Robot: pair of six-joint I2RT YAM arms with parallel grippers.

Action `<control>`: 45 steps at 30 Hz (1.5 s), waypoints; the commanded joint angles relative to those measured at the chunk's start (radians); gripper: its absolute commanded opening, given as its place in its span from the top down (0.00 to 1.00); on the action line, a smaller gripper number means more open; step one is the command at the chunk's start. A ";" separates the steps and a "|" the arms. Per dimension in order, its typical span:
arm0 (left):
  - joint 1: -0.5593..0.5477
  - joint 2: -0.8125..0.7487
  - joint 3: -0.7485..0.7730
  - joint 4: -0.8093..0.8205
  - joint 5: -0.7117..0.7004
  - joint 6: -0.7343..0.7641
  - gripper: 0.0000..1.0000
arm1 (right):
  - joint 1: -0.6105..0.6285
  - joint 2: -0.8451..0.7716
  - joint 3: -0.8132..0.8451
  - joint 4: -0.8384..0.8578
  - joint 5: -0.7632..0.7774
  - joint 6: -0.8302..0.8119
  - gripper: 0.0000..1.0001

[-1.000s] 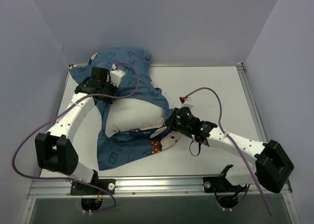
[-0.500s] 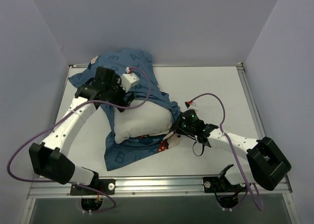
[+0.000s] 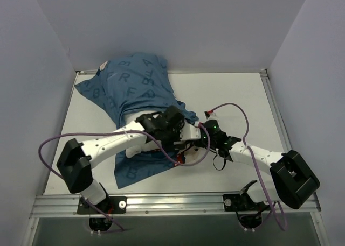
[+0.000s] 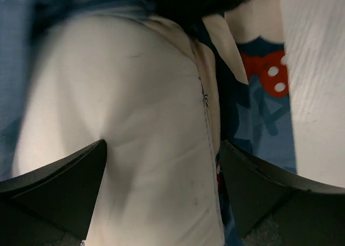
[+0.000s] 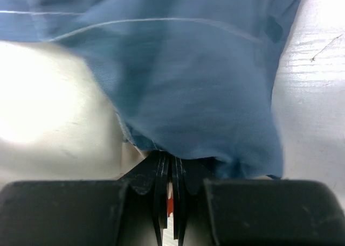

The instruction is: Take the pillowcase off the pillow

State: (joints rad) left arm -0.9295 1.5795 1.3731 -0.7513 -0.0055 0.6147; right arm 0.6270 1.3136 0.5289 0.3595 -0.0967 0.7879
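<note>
My left gripper (image 4: 161, 149) has swung from 10 o'clock to centre and now gapes over the pillow's (image 4: 145, 111) bare end. It sits just beside my right gripper (image 5: 170, 162), which is clenched on the pillowcase (image 3: 132, 82) hem. The pillowcase trails toward 11 o'clock, so pulling apart looks next.

Overhead looks down on whole table (image 3: 237, 95), wrist views close against shared pillow (image 4: 151, 122)

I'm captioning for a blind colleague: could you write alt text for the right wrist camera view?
The right gripper is shut on a bunched edge of the blue pillowcase, which fills most of the view. The white pillow shows bare at the left, and the white table at the right.
</note>
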 commanded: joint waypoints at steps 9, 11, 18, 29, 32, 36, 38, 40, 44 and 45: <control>0.006 0.001 -0.220 0.307 -0.404 0.148 0.98 | -0.065 -0.089 0.013 -0.103 0.054 -0.007 1.00; 0.015 -0.033 -0.245 0.258 -0.393 0.151 0.98 | -0.134 -0.112 0.014 -0.137 0.066 -0.021 1.00; 0.147 -0.231 -0.310 -0.064 -0.158 0.192 0.98 | -0.374 -0.102 0.025 -0.136 0.042 -0.105 1.00; 0.406 -0.271 0.290 -0.235 0.424 -0.163 0.98 | -0.356 0.122 0.174 -0.010 -0.087 -0.164 1.00; 0.489 -0.214 0.430 -0.113 0.517 -0.474 0.98 | -0.314 0.079 0.256 -0.054 -0.086 -0.231 0.95; 0.520 -0.116 0.555 0.021 0.550 -0.743 0.98 | -0.268 -0.031 0.438 -0.250 -0.043 -0.338 0.44; 0.521 -0.067 0.564 0.059 0.529 -0.776 0.98 | -0.207 -0.111 0.511 -0.354 0.044 -0.371 0.23; 0.521 -0.041 0.572 0.079 0.478 -0.770 0.98 | -0.153 -0.183 0.589 -0.419 0.141 -0.363 0.17; 0.518 0.013 0.577 0.101 0.458 -0.747 0.98 | -0.075 -0.270 0.615 -0.420 0.154 -0.253 0.14; 0.515 0.017 0.578 0.105 0.463 -0.745 0.98 | -0.058 -0.286 0.606 -0.391 0.146 -0.192 0.13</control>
State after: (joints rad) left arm -0.4179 1.5845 1.9049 -0.7601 0.4736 -0.0765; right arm 0.5285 1.0664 1.1328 0.0154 -0.0231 0.5076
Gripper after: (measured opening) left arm 0.078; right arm 0.865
